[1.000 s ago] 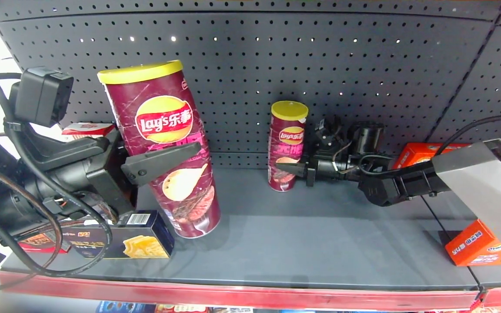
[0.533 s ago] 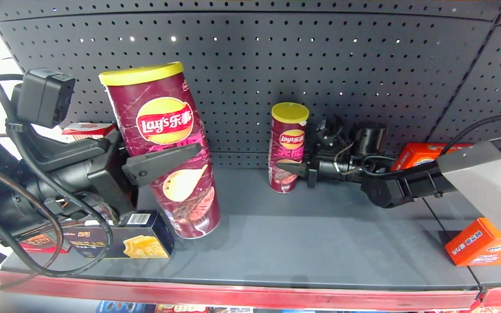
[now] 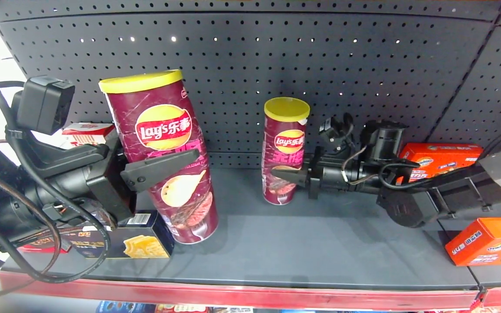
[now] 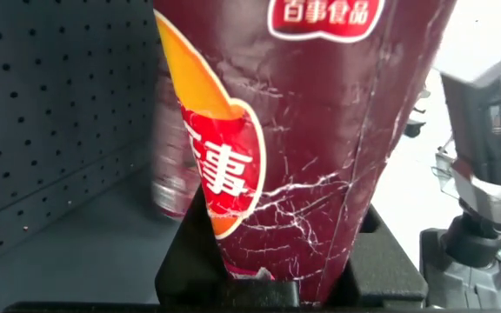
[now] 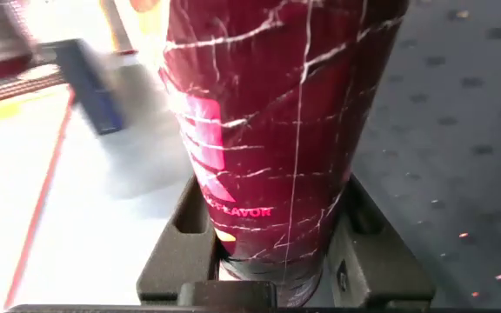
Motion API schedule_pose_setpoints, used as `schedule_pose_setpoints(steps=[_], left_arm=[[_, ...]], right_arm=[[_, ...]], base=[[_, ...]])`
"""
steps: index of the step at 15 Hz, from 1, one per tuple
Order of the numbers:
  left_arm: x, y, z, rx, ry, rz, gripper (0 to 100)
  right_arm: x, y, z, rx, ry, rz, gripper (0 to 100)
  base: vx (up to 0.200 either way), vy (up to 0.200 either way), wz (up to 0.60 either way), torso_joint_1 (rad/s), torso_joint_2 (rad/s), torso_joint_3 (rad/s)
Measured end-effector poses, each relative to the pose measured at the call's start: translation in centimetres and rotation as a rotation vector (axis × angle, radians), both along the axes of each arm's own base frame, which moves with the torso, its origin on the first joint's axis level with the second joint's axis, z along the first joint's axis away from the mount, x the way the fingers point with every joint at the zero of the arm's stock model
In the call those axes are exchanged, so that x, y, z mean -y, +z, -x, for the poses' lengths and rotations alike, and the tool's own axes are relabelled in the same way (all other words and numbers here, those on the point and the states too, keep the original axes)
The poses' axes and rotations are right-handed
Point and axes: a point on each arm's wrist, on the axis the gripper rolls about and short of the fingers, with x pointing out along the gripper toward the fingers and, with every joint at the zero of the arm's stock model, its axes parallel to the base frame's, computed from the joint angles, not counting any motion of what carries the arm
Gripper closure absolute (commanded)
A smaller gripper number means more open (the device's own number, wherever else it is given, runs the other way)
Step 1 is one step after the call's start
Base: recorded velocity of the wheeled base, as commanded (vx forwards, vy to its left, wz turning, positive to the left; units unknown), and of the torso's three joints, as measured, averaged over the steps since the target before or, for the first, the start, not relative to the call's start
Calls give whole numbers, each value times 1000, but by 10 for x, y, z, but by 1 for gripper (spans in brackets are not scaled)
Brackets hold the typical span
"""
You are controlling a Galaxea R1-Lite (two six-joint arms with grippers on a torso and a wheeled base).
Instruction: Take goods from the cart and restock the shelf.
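Your left gripper (image 3: 175, 161) pinches the large chip can (image 3: 159, 126) at frame left; your right gripper (image 3: 283, 174) pinches the smaller can (image 3: 286, 139), centre.

White glare burns out the head view's left edge. The pegboard (image 3: 320, 65) is dim, light pricking through holes. Soft shadows lie on the shelf (image 3: 298, 243); edges bow.

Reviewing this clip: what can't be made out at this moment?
Head view: red-and-white box half hidden behind the left arm; front orange box cut by the picture edge.
Left wrist view: right can blurred beyond the left can.
Right wrist view: blue box blurred beside the right can.
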Motion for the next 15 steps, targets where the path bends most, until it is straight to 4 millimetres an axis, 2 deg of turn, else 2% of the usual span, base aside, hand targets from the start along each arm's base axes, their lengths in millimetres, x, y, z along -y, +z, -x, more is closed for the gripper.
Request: schedule_pose_setpoints(steps=[4, 7, 10, 15], left_arm=[[-1, 2, 2, 7, 0, 2, 100], [-1, 2, 3, 9, 0, 3, 100], [-1, 2, 3, 9, 1, 3, 100], [-2, -2, 6, -7, 1, -2, 100]], right_arm=[[5, -12, 59, -24, 16, 15, 100], [18, -24, 89, -12, 23, 10, 100], [27, -41, 101, -31, 16, 23, 100], [26, -57, 102, -71, 21, 53, 100]], base=[[0, 0, 0, 0, 0, 0], [0, 0, 0, 0, 0, 0], [0, 0, 0, 0, 0, 0], [0, 0, 0, 0, 0, 0]])
